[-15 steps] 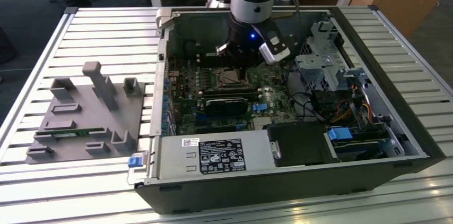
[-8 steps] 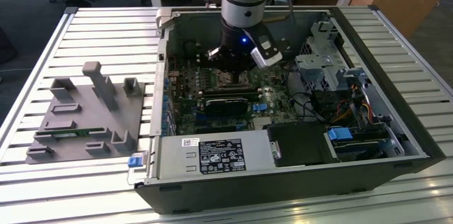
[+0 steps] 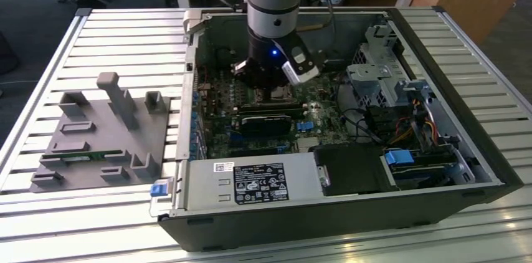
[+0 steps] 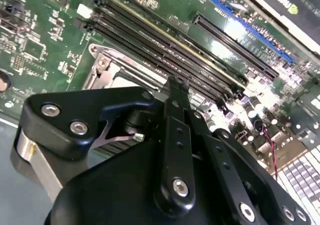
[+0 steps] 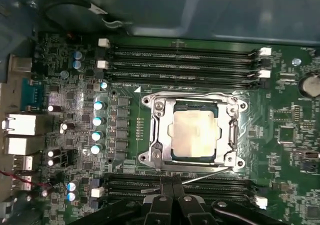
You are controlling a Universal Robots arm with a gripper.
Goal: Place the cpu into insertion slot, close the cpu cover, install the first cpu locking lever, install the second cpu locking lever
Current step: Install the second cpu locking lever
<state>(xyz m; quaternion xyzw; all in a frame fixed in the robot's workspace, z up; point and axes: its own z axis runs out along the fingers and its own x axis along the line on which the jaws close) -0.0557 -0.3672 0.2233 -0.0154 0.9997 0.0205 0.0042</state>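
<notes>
Down inside the open computer case (image 3: 490,169), the end effector (image 5: 172,187) is hanging low over the motherboard (image 5: 125,150), its two black fingers (image 5: 167,191) pressing together with no gap showing and nothing between them. Their tips are sitting at the socket's edge, right by a thin metal locking lever (image 5: 210,174) that is running along that side, beside a bank of long black memory slots (image 5: 190,187). In the first wrist view, the cpu (image 5: 194,134) is lying flat in the insertion slot (image 5: 216,161), its dull silver top showing through the window of the cpu cover (image 5: 159,130), which is lying down over it.

Room is looking tight: more memory slots (image 5: 180,62) are flanking the socket's far side, and the case walls are closing in all round, with drive bays (image 3: 378,66) toward the exterior view's right.

In the second wrist view, the end effector's own black linkage is blocking most of the socket. In the exterior view, the arm (image 3: 275,1) is covering it.

Outside the case, a grey fixture (image 3: 99,138) is resting on the slatted surface (image 3: 50,213). A white label (image 3: 259,183) is showing on the power supply (image 3: 249,185); its print is too small to make out.
</notes>
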